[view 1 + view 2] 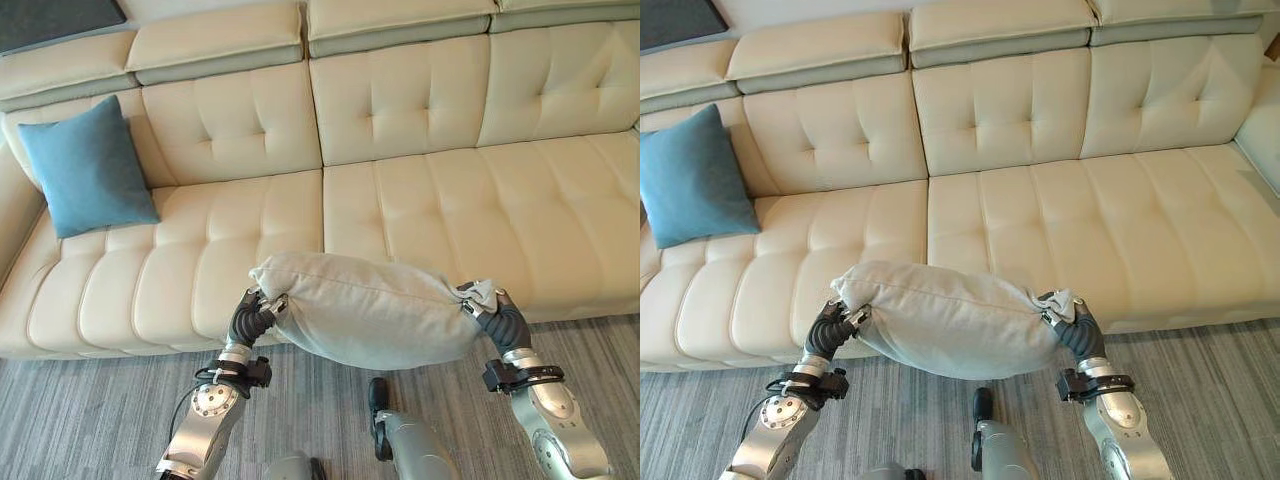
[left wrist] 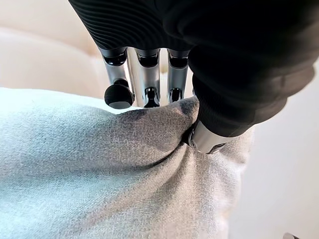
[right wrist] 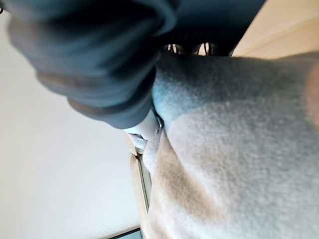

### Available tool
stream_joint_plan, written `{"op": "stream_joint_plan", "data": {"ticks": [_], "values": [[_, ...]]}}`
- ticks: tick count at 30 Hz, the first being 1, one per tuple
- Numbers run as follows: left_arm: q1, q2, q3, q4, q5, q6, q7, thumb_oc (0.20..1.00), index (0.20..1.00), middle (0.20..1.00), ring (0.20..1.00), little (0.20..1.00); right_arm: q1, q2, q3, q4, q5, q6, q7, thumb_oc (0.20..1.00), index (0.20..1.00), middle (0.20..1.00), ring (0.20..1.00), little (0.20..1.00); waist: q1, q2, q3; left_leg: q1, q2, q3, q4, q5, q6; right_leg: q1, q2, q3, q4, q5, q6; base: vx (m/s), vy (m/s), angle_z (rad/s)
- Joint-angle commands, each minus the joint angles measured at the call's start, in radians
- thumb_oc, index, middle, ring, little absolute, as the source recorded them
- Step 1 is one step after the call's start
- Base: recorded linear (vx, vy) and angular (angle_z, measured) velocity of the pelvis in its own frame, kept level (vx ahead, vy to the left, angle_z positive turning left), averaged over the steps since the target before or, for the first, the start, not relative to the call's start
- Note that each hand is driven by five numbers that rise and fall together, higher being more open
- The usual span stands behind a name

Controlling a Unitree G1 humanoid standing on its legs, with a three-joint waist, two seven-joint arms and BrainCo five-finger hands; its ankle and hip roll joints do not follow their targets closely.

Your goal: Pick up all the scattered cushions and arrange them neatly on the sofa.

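Now grey cushion (image 1: 370, 310) pinched at each end by left robot hand (image 1: 262, 312), right robot hand (image 1: 487, 305); cream sofa (image 1: 420, 215), striped grey carpet (image 1: 90, 415).

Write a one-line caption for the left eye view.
Left robot hand and right robot hand pinch a grey cushion by its ends before a cream sofa bearing a blue cushion.

Right hand (image 1: 487, 305) fingers behind grey cushion (image 1: 375, 310)

Grey cushion (image 1: 370, 310); blue cushion (image 1: 88, 168); cream sofa (image 1: 450, 200).
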Motion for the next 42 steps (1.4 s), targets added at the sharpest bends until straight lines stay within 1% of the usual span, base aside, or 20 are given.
{"op": "stream_joint_plan", "data": {"ticks": [1,2,6,9,12,13,15,17,20,21,22,23,24,26,27,28,31,32,37,42], "values": [[-0.023,0.012,0.034,-0.102,0.016,-0.073,-0.035,0.2,0.2,0.2,0.2,0.2,-0.063,0.009,-0.014,-0.103,0.021,-0.087,0.033,0.2,0.2,0.2,0.2,0.2,0.036,-0.035,-0.015,0.003,-0.039,0.055,-0.181,0.064,0.041,0.12,-0.039,0.061,-0.081,-0.045,0.127,0.11,-0.009,0.23],[-0.023,0.012,0.033,-0.102,0.016,-0.073,-0.035,0.2,0.2,0.2,0.2,0.2,-0.063,0.01,-0.015,-0.103,0.021,-0.087,0.033,0.2,0.2,0.2,0.2,0.2,0.037,-0.036,-0.015,0.006,-0.041,0.056,-0.186,0.067,0.041,0.121,-0.041,0.062,-0.082,-0.046,0.127,0.18,-0.008,0.26],[-0.013,0.011,0.041,-0.111,0.03,-0.065,-0.031,0.2,0.2,0.2,0.2,0.2,-0.045,0.026,-0.021,-0.105,0.014,-0.083,0.025,0.2,0.2,0.2,0.2,0.2,0.06,-0.033,0.0,-0.065,-0.034,0.079,-0.291,0.192,0.015,0.194,-0.015,0.076,-0.083,-0.076,0.118,0.22,0.003,-0.04],[-0.002,0.006,0.045,-0.119,0.035,-0.062,-0.028,0.2,0.2,0.2,0.2,0.2,-0.026,0.038,-0.024,-0.107,0.006,-0.074,0.021,0.2,0.2,0.2,0.2,0.2,0.074,-0.027,-0.01,-0.088,-0.038,0.091,-0.344,0.238,0.012,0.265,0.003,0.108,-0.086,-0.116,0.114,0.38,0.088,-0.26],[0.016,0.012,0.051,-0.131,0.037,-0.062,-0.033,0.2,0.2,0.2,0.2,0.2,-0.025,0.041,-0.014,-0.111,-0.003,-0.068,0.034,0.2,0.2,0.2,0.2,0.2,0.085,-0.024,-0.025,-0.047,-0.049,0.075,-0.354,0.216,0.027,0.316,-0.001,0.148,-0.08,-0.151,0.12,0.35,0.141,-0.56],[0.016,0.012,0.051,-0.131,0.037,-0.062,-0.033,0.2,0.2,0.2,0.2,0.2,-0.026,0.041,-0.014,-0.111,-0.004,-0.067,0.034,0.2,0.2,0.2,0.2,0.2,0.086,-0.022,-0.027,-0.049,-0.046,0.075,-0.356,0.219,0.027,0.313,0.001,0.149,-0.081,-0.147,0.12,0.25,0.112,-0.68],[0.024,0.016,0.052,-0.135,0.033,-0.061,-0.033,0.2,0.2,0.2,0.2,0.2,-0.026,0.052,-0.007,-0.107,-0.006,-0.06,0.038,0.2,0.2,0.2,0.2,0.2,0.094,-0.032,-0.039,-0.049,-0.06,0.064,-0.319,0.195,0.042,0.34,-0.022,0.166,-0.057,-0.17,0.129,0.3,0.136,-0.58],[0.025,0.024,0.061,-0.135,0.03,-0.06,-0.03,0.2,0.2,0.2,0.2,0.2,-0.04,0.064,0.002,-0.103,-0.012,-0.059,0.048,0.2,0.2,0.2,0.2,0.2,0.106,-0.039,-0.056,-0.032,-0.065,0.083,-0.317,0.167,0.065,0.329,-0.041,0.18,-0.009,-0.176,0.144,0.27,0.168,-0.43],[0.006,0.048,0.064,-0.13,0.031,-0.059,-0.018,0.2,0.2,0.2,0.2,0.2,-0.083,0.075,0.023,-0.094,-0.033,-0.057,0.043,0.2,0.2,0.2,0.2,0.2,0.103,-0.049,-0.041,0.0,-0.078,0.104,-0.316,0.132,0.102,0.227,-0.058,0.211,0.198,-0.118,0.188,0.16,0.164,-0.41],[-0.007,0.058,0.07,-0.115,0.041,-0.064,-0.008,0.2,0.2,0.2,0.2,0.2,-0.11,0.088,0.04,-0.089,-0.041,-0.064,0.04,0.2,0.2,0.2,0.2,0.2,0.103,-0.045,-0.033,0.024,-0.076,0.12,-0.328,0.122,0.112,0.142,-0.052,0.218,0.259,-0.1,0.194,0.08,0.104,-0.34],[-0.007,0.058,0.07,-0.115,0.041,-0.064,-0.008,0.2,0.2,0.2,0.2,0.2,-0.11,0.088,0.039,-0.088,-0.041,-0.064,0.04,0.2,0.2,0.2,0.2,0.2,0.104,-0.045,-0.034,0.023,-0.076,0.121,-0.329,0.122,0.112,0.14,-0.051,0.219,0.258,-0.099,0.194,0.14,0.08,-0.4],[-0.013,0.064,0.077,-0.11,0.047,-0.069,-0.002,0.2,0.2,0.2,0.2,0.2,-0.133,0.092,0.047,-0.092,-0.044,-0.07,0.037,0.2,0.2,0.2,0.2,0.2,0.101,-0.043,-0.033,0.049,-0.084,0.12,-0.346,0.113,0.114,0.097,-0.054,0.195,0.216,-0.095,0.187,0.2,0.012,-0.11],[-0.019,0.063,0.081,-0.103,0.048,-0.074,-0.002,0.2,0.2,0.2,0.2,0.2,-0.155,0.09,0.049,-0.091,-0.041,-0.077,0.035,0.2,0.2,0.2,0.2,0.2,0.094,-0.04,-0.032,0.074,-0.089,0.105,-0.366,0.109,0.112,0.058,-0.035,0.188,0.155,-0.09,0.176,0.2,0.012,-0.08],[-0.025,0.063,0.087,-0.1,0.053,-0.077,0.004,0.2,0.2,0.2,0.2,0.2,-0.167,0.092,0.049,-0.096,-0.036,-0.082,0.035,0.2,0.2,0.2,0.2,0.2,0.09,-0.043,-0.029,0.088,-0.098,0.092,-0.375,0.105,0.11,0.037,-0.021,0.194,0.111,-0.076,0.176,0.16,-0.049,0.15],[-0.042,0.062,0.087,-0.096,0.052,-0.087,0.011,0.2,0.2,0.2,0.2,0.2,-0.186,0.085,0.046,-0.108,-0.044,-0.092,0.025,0.2,0.2,0.2,0.2,0.2,0.09,-0.051,-0.026,0.101,-0.116,0.058,-0.37,0.093,0.108,0.069,-0.029,0.19,0.023,-0.069,0.177,0.17,-0.099,0.37],[-0.052,0.059,0.09,-0.092,0.062,-0.089,0.02,0.2,0.2,0.2,0.2,0.2,-0.21,0.082,0.05,-0.115,-0.052,-0.1,0.023,0.2,0.2,0.2,0.2,0.2,0.095,-0.057,-0.027,0.099,-0.117,0.064,-0.373,0.093,0.105,0.073,-0.037,0.182,0.006,-0.049,0.183,0.14,-0.137,0.65],[-0.088,0.047,0.086,-0.086,0.066,-0.103,0.042,0.2,0.2,0.2,0.2,0.2,-0.254,0.073,0.061,-0.126,-0.077,-0.118,0.006,0.2,0.2,0.2,0.2,0.2,0.103,-0.061,-0.029,0.094,-0.118,0.054,-0.376,0.094,0.099,0.083,-0.038,0.186,-0.009,-0.037,0.178,0.04,-0.107,0.56],[-0.12,0.039,0.075,-0.074,0.065,-0.115,0.056,0.2,0.2,0.2,0.2,0.2,-0.317,0.051,0.077,-0.119,-0.125,-0.128,-0.028,0.2,0.2,0.2,0.2,0.2,0.111,-0.059,-0.047,0.099,-0.116,0.047,-0.393,0.098,0.092,0.099,-0.041,0.174,-0.045,-0.028,0.172,0.15,-0.177,0.1],[-0.193,0.047,0.056,-0.041,0.089,-0.113,0.105,0.2,0.2,0.2,0.2,0.2,-0.421,0.016,0.109,-0.072,-0.194,-0.114,-0.08,0.2,0.2,0.2,0.2,0.2,0.125,-0.049,-0.072,0.136,-0.107,0.03,-0.456,0.125,0.073,0.162,-0.039,0.126,-0.121,-0.023,0.162,0.14,-0.129,0.18],[-0.323,0.053,0.02,0.043,0.133,-0.109,0.181,0.2,0.2,0.2,0.2,0.2,-0.55,0.001,0.16,0.031,-0.251,-0.108,-0.144,0.2,0.2,0.2,0.2,0.2,0.132,-0.038,-0.064,0.145,-0.099,0.017,-0.498,0.148,0.06,0.176,-0.034,0.099,-0.162,-0.019,0.158,0.05,-0.087,0.13]]}}
